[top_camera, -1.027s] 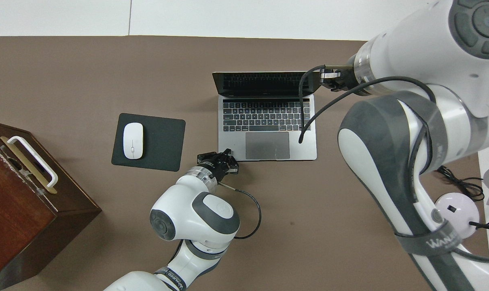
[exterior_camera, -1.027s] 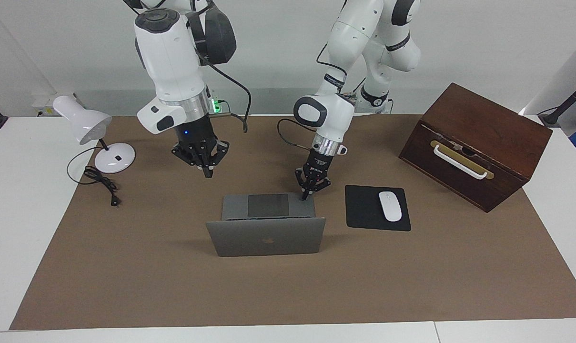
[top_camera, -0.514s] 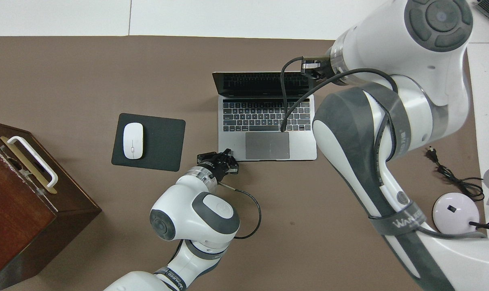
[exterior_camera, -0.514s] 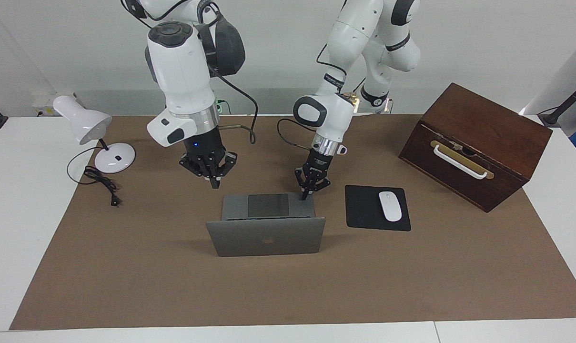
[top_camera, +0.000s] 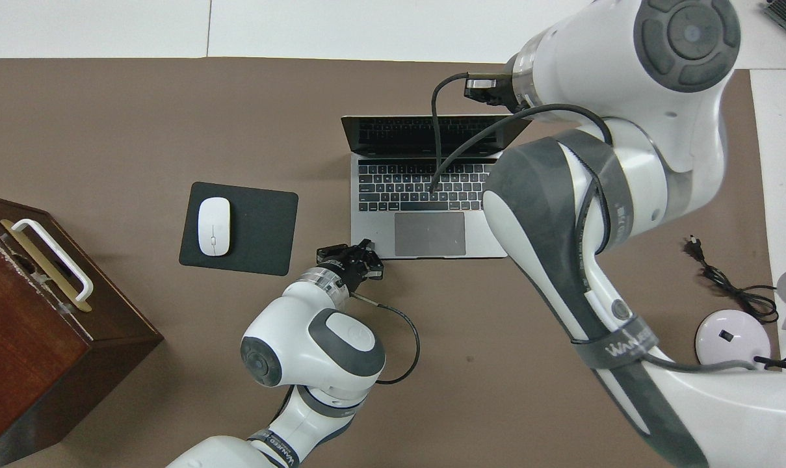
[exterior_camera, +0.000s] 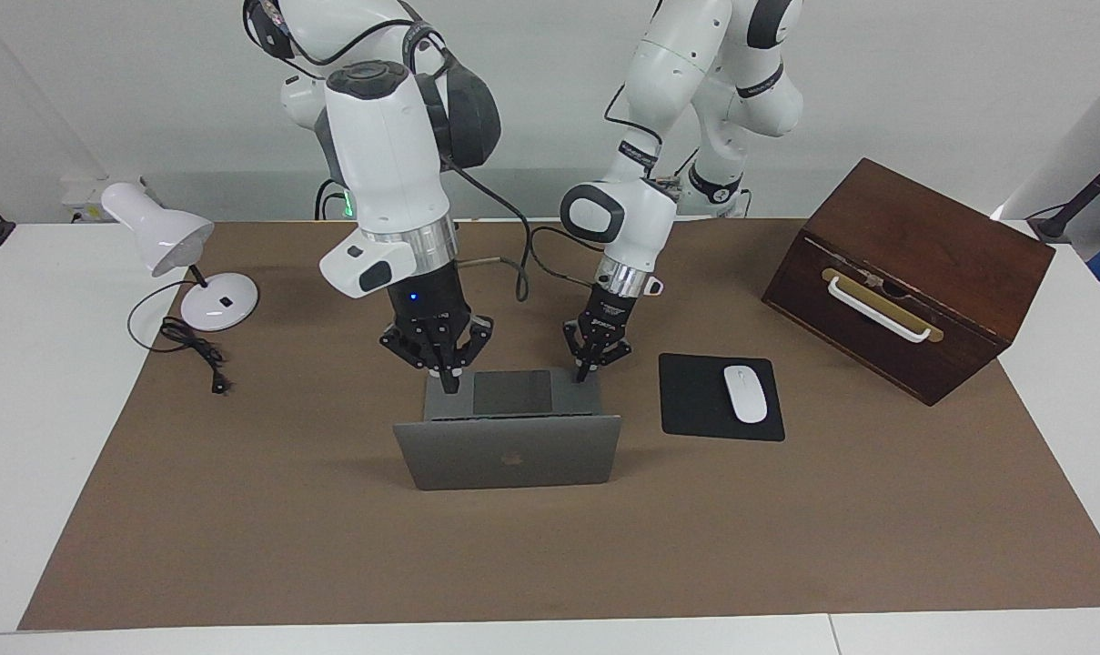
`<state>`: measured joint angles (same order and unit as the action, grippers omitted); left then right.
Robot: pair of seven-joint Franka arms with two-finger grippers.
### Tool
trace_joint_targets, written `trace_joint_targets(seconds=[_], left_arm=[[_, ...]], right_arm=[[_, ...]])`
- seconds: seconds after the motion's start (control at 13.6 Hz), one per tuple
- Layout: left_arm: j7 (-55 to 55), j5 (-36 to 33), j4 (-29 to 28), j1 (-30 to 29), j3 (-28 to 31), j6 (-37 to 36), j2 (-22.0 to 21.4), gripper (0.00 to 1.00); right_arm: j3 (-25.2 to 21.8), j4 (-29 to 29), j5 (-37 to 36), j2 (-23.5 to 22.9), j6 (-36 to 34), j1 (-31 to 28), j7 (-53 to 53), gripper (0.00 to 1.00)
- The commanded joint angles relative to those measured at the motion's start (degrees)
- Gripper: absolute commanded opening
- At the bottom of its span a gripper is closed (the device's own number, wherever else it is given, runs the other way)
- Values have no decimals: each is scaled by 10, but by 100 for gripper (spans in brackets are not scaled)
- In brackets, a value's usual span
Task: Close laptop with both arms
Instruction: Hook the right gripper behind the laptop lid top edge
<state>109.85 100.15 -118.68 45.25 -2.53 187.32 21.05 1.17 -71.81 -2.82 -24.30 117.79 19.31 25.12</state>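
Observation:
The silver-grey laptop (exterior_camera: 509, 459) (top_camera: 425, 237) stands open in the middle of the brown mat, its lid upright and its screen facing the robots. My left gripper (exterior_camera: 585, 371) (top_camera: 368, 249) is shut, and its tip sits at the keyboard deck's corner nearest the robots, at the left arm's end. My right gripper (exterior_camera: 449, 382) (top_camera: 480, 88) is also shut and hangs over the laptop at the right arm's end. It does not touch the laptop. In the overhead view the right arm covers that end of the deck.
A black mouse pad (exterior_camera: 695, 400) with a white mouse (exterior_camera: 745, 393) lies beside the laptop toward the left arm's end. A dark wooden box (exterior_camera: 913, 264) with a white handle stands past it. A white desk lamp (exterior_camera: 163, 235) and its cord (exterior_camera: 195, 350) are at the right arm's end.
The right arm has swung in from the lamp's side toward the laptop, and its gripper now hangs over the laptop's end. The left arm and the laptop have not moved.

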Motion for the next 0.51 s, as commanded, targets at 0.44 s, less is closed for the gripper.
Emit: trace_joint_targets(seconds=[0.44], left_arm=[[0, -18, -3, 7, 9, 10, 20, 0]], right_arm=[[1, 61, -48, -73, 71, 10, 9, 0]])
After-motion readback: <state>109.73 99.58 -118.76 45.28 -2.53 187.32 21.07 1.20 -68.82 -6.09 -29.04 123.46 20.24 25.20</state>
